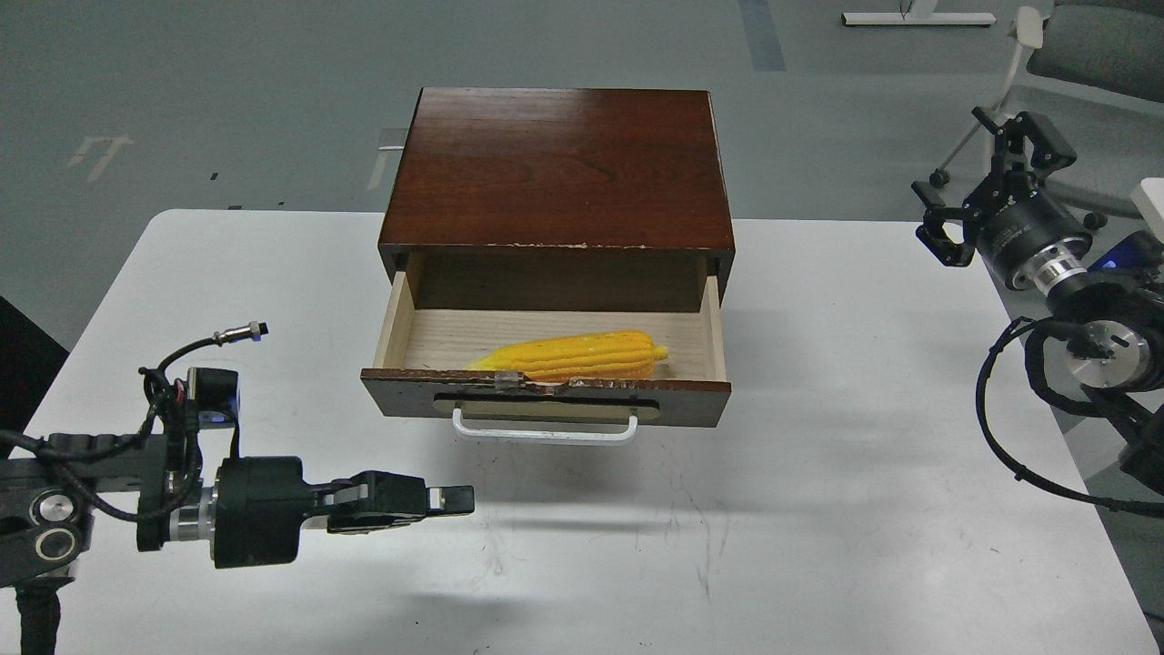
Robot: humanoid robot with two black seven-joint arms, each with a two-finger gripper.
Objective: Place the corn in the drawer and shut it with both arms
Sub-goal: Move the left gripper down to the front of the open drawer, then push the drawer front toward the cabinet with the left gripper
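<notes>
The dark brown drawer [546, 398] stands pulled open from its wooden cabinet [556, 168], with its white bar handle [544, 431] facing me. The yellow corn [573, 357] lies on its side on the pale wood inside the drawer, close behind the front panel, pointed end to the left. My left gripper [452, 499] is well above the table, in front of and left of the drawer, pointing right; its fingers look shut and hold nothing. My right gripper [962, 168] is raised far to the right of the cabinet, open and empty.
The white table [818, 509] carries the cabinet at its back middle. Its right edge runs under my right arm. A grey chair [1082, 55] stands on the floor behind the right arm. Black cables [1000, 428] loop off the right wrist.
</notes>
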